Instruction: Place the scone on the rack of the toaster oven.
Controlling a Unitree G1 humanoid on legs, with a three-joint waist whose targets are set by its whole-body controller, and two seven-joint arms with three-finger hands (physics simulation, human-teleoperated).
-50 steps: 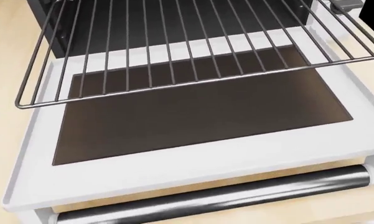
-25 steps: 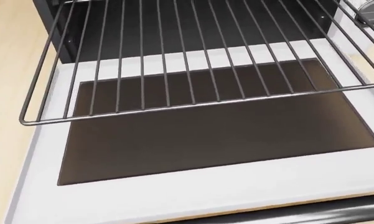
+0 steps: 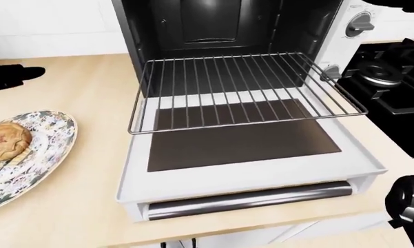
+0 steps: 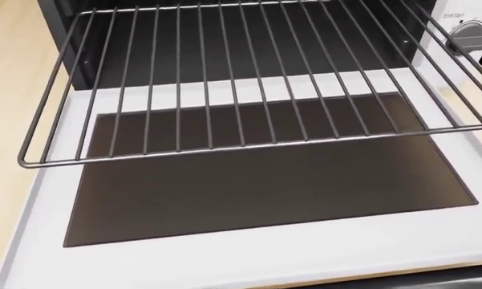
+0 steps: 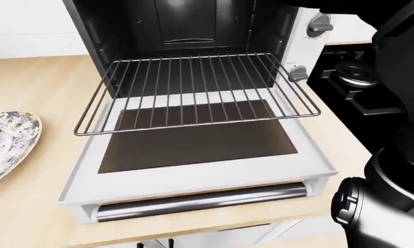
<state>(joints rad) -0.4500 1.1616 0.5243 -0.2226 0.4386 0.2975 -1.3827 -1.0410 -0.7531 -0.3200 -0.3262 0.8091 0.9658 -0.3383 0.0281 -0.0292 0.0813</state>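
Note:
The scone (image 3: 7, 140) lies on a flower-patterned plate (image 3: 44, 160) at the left edge of the left-eye view, on the wooden counter. The toaster oven (image 3: 227, 31) stands open, its door (image 3: 241, 139) folded down flat. Its wire rack (image 3: 241, 88) is pulled out over the door and is bare; the head view shows the rack (image 4: 241, 78) close up. A dark part of my left hand (image 3: 10, 76) shows at the left edge, apart from the plate, fingers unclear. My right arm (image 5: 399, 129) fills the right side of the right-eye view; its hand is cut off at the bottom.
The oven's knobs (image 3: 360, 23) sit on its right panel. A black stove (image 3: 393, 77) with a burner stands right of the oven. The door handle (image 3: 248, 199) hangs near the counter's edge (image 3: 89, 206).
The head camera has moved: the oven door's handle slid out of the picture at the bottom, and the rack and door sit a little lower. Nothing else moved.

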